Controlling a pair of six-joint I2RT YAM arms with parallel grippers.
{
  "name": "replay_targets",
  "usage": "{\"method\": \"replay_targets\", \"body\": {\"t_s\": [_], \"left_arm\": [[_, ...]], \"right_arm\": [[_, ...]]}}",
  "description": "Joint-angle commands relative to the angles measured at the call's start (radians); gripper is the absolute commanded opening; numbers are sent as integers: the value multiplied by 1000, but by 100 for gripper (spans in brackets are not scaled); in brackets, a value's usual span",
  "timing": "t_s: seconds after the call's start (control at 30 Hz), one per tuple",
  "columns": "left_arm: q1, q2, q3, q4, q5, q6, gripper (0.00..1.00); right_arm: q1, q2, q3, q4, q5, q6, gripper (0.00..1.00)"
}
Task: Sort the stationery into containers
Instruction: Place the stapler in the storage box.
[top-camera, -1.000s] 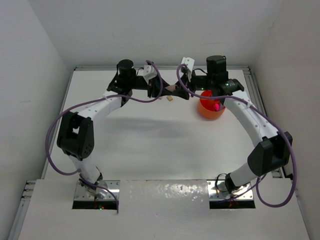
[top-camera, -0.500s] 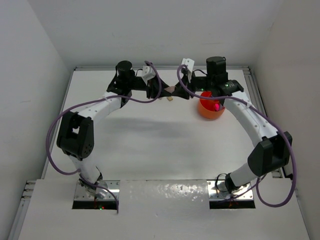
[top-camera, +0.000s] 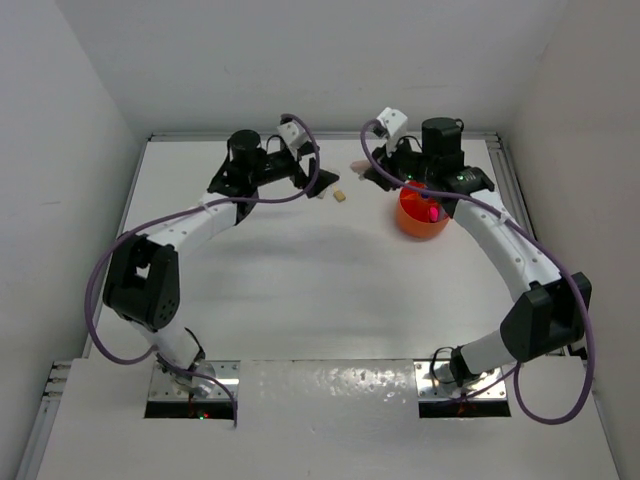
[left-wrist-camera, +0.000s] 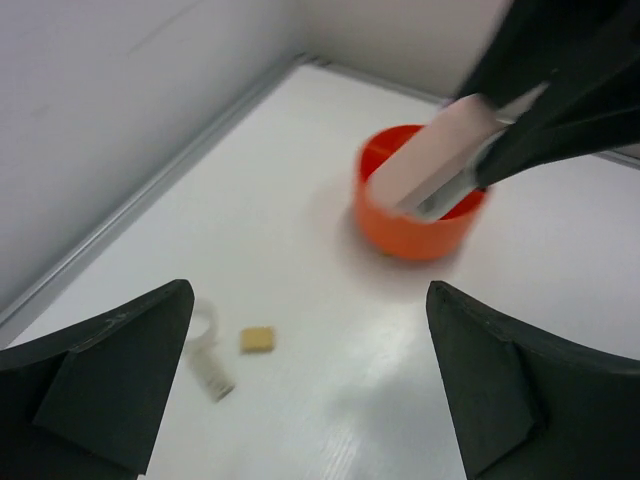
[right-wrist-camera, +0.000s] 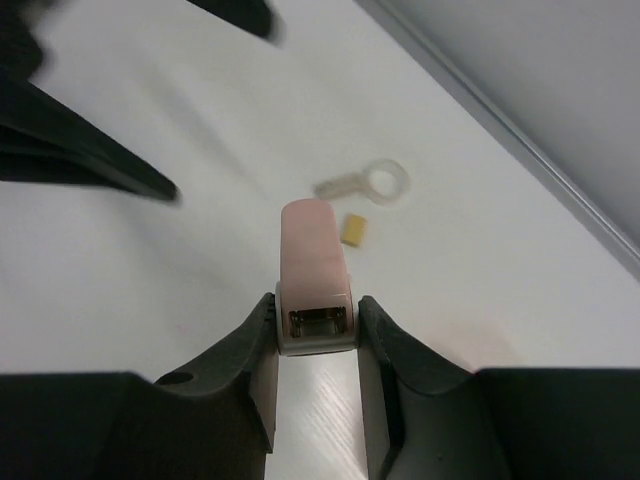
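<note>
Near the tub, right pincer clamps pink piece by one end, aloft; it may pivot on release and miss its compartment. Left pincer wide apart, empty.

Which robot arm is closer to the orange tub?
Right. The right arm reaches beside the orange tub, jaws shut on a pink piece just left of it. The left arm, jaws open, is farther left, beyond the tan block.
</note>
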Motion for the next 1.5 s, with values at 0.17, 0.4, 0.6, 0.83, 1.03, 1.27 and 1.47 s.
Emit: {"method": "replay_targets", "body": {"t_s": [0.17, 0.4, 0.6, 0.83, 1.03, 1.27, 1.47], "left_arm": [[6, -145, -115, -85, -513, -10, 100], [0, -175, -196, -62, -553, -48, 100], [-5, -182, -227, -31, -583, -54, 100], [-8, -175, -241, -13, -588, -65, 100], [-13, -171, -245, 6, -576, -70, 100], [-13, -166, -242, 24, -579, -56, 100], [-13, -165, -242, 26, -573, -56, 100]], "right_arm": [[-41, -29, -89, -42, 393, 52, 0], [-86, 29, -78, -122, 474, -42, 0], [-81, 76, -68, -154, 568, -82, 0], [-65, 104, -103, -131, 646, -123, 0], [-43, 154, -80, -162, 684, -149, 0], [-40, 179, -100, -134, 691, -137, 0], [-35, 191, -101, -132, 709, -126, 1]]}}
